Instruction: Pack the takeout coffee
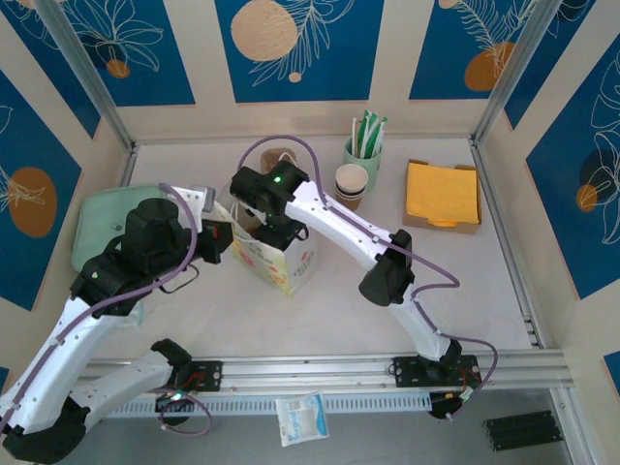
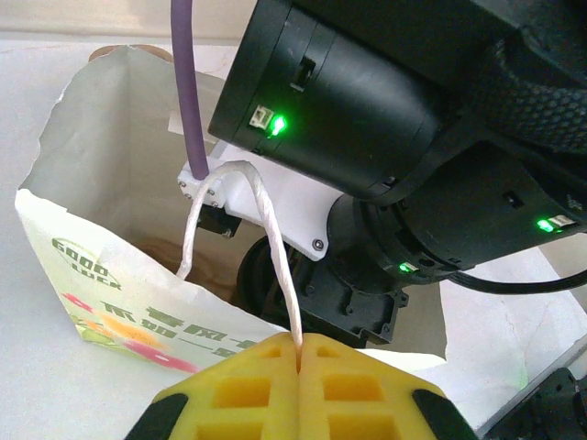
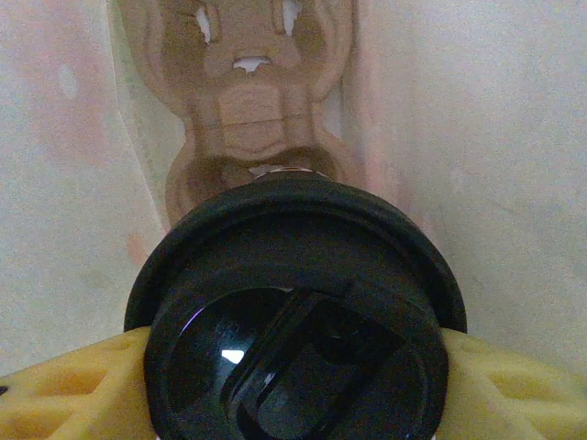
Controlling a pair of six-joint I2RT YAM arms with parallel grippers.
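The takeout coffee shows its round black lid from above, held between the yellow fingers of my right gripper, which is shut on it. It hangs inside the white paper bag, above a brown cardboard insert on the bag's floor. My left gripper is shut on the bag's white string handle and holds the bag's mouth open. In the top view the right gripper reaches down into the bag, and the left gripper sits at the bag's left edge. The cup's sides are hidden.
A stack of lidless cups and a green holder of sticks stand behind the bag. A box of orange napkins lies at the right, a pale green tray at the left. A small packet lies in front of the rail.
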